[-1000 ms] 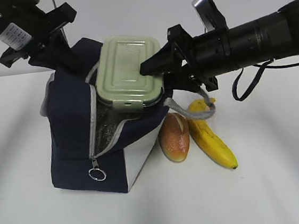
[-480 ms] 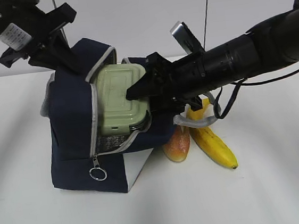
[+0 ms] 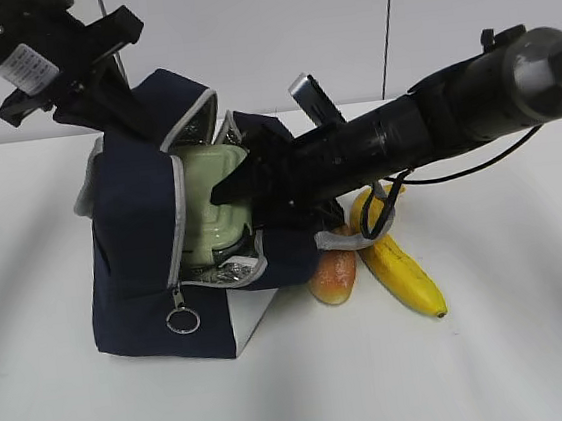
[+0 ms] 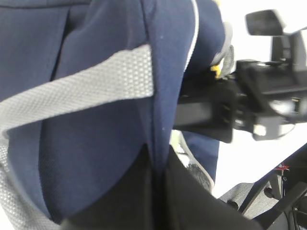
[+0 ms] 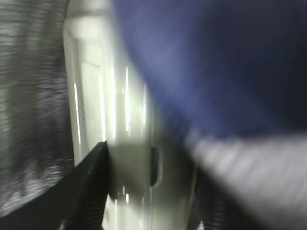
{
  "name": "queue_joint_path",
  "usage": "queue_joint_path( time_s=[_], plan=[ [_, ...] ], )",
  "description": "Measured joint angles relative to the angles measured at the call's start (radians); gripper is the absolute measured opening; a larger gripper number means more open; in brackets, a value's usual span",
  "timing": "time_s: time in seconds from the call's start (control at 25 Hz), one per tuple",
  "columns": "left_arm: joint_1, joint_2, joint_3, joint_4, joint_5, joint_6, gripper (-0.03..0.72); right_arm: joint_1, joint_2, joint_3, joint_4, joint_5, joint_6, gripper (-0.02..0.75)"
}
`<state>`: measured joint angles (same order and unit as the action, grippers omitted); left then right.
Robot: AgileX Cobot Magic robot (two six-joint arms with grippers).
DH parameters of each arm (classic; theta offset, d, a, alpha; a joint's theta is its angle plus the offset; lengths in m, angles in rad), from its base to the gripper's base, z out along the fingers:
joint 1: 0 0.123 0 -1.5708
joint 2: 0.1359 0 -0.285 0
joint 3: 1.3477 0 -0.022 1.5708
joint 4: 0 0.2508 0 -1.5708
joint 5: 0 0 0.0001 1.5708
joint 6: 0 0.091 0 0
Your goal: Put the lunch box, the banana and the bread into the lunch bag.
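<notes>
Step in hand: loading the lunch box (image 3: 211,213) into the lunch bag (image 3: 134,246). Right gripper (image 3: 233,187) was clamped on the box, which sat on edge, approx. halfway inside the opening. Left gripper (image 3: 113,92) was pinched shut on bag fabric, holding the mouth open. Bread (image 3: 333,275) & banana (image 3: 398,269) lay beside the bag. Next move, est.: push the box fully down, release, then withdraw w/o snagging the strap.

Cloth lunch bag (image 3: 133,236) (silvery foil lining)
</notes>
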<state>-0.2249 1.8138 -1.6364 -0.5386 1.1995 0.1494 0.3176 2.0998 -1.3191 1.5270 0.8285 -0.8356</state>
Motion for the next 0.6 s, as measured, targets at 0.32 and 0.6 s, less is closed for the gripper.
queue_joint_path(
  time_s=[0.32,0.6],
  plan=[
    [0.0,0.0,0.0,-0.001,0.007,0.001,-0.003,0.0,0.073,-0.016,0.045,-0.001,0.009,0.377],
    [0.0,0.0,0.0,0.005,0.009,0.001,-0.003,0.0,0.088,-0.025,0.055,0.008,0.01,0.379]
  ],
)
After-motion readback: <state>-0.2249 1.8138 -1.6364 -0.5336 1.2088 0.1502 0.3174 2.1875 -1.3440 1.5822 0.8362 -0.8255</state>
